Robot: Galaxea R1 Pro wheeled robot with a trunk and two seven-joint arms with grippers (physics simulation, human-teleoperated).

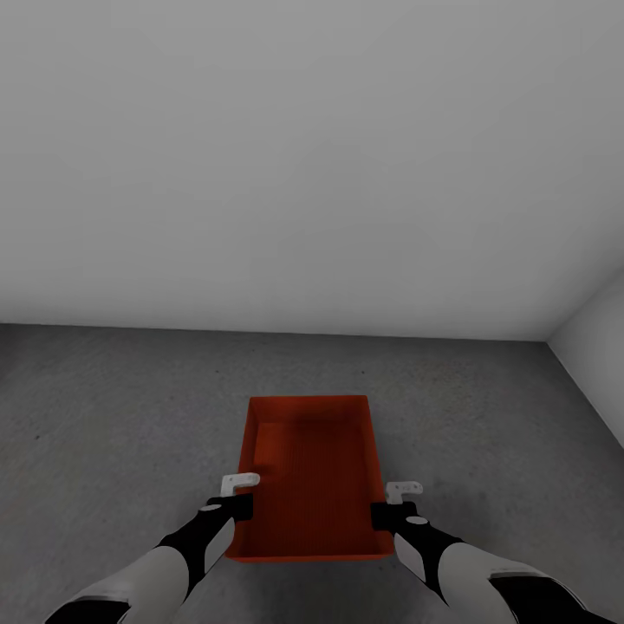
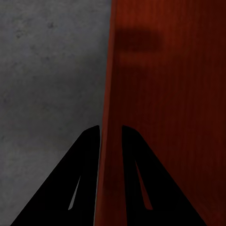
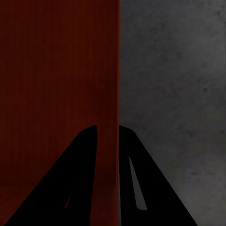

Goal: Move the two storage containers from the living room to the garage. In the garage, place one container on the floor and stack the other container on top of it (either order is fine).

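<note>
One orange-red storage container (image 1: 312,472), lidless and empty, is low in the middle of the head view, over the garage's dark grey concrete floor (image 1: 104,416). My left gripper (image 1: 238,494) is shut on its left wall near the near corner. In the left wrist view the black fingers (image 2: 84,160) straddle that red wall (image 2: 165,94). My right gripper (image 1: 397,501) is shut on the right wall the same way, and the right wrist view has its fingers (image 3: 80,165) on either side of the wall (image 3: 56,70). I cannot tell whether the bin touches the floor. The living room is out of view.
A plain grey wall (image 1: 312,173) rises straight ahead, a short way beyond the container. A second wall (image 1: 598,347) meets it in a corner at the right. Bare concrete floor lies to the left and right of the bin.
</note>
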